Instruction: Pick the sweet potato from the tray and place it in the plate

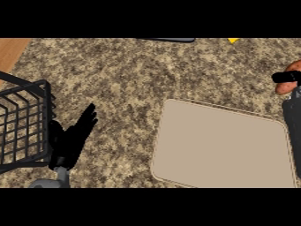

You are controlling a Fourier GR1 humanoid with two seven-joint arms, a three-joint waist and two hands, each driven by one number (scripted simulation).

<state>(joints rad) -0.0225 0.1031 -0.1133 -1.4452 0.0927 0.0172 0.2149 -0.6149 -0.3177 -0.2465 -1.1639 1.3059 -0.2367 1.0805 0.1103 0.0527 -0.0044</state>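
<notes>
The sweet potato [295, 73], orange-brown and oblong, shows at the right edge, above and beyond the tray. My right hand [296, 77] is curled round it, a black finger lying across its middle; part of the potato is hidden by the hand and cut off by the edge. The beige tray [221, 148] lies flat at the lower right with nothing on it. My left hand [74, 137] stands open and still at the lower left, fingers up, beside the wire basket. No plate is in view.
A black wire basket [13, 128] stands at the left edge on the speckled counter. A wooden surface [3, 53] shows at the top left. A dark object [172, 40] and a small yellow thing [233, 40] sit at the far edge.
</notes>
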